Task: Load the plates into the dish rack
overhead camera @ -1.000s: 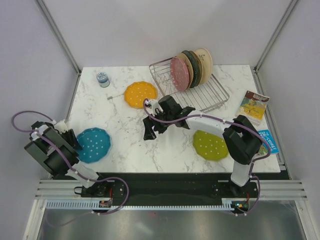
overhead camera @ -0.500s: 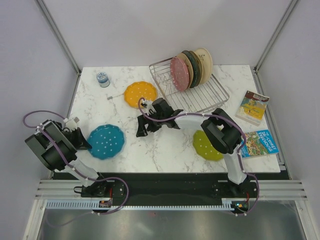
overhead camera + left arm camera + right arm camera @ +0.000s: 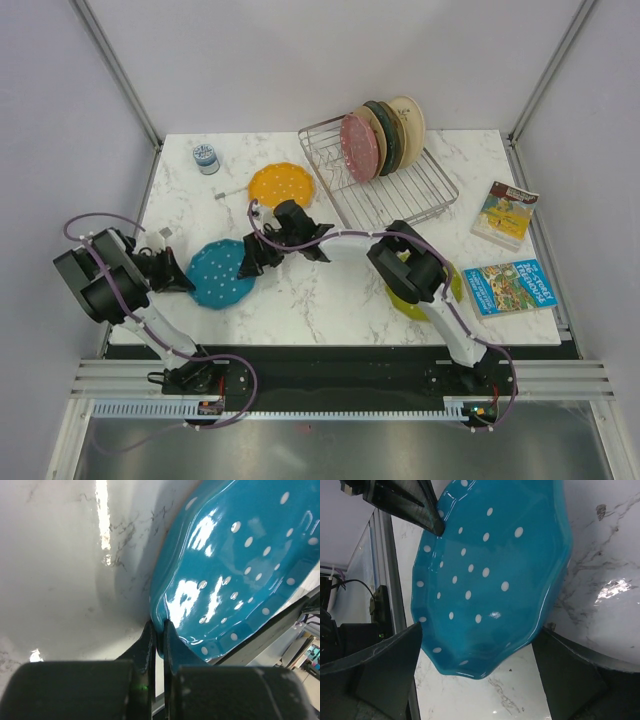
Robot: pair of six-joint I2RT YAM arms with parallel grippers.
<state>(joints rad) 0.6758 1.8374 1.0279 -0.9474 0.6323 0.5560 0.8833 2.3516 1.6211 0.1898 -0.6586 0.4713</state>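
Counting up, I see several plates standing in the rack. The orange plate and green plate lie on the bench, and the blue plate sits at its left, rim pinched in my left gripper. My right gripper gapes wide, facing it. Wrist views show that pinch and gap; only the top view shows the rack.

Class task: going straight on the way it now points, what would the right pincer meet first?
The blue plate, directly ahead of the right pincer, whose jaws stand open; the left pincer grips the plate's far rim. Depth is uncertain.
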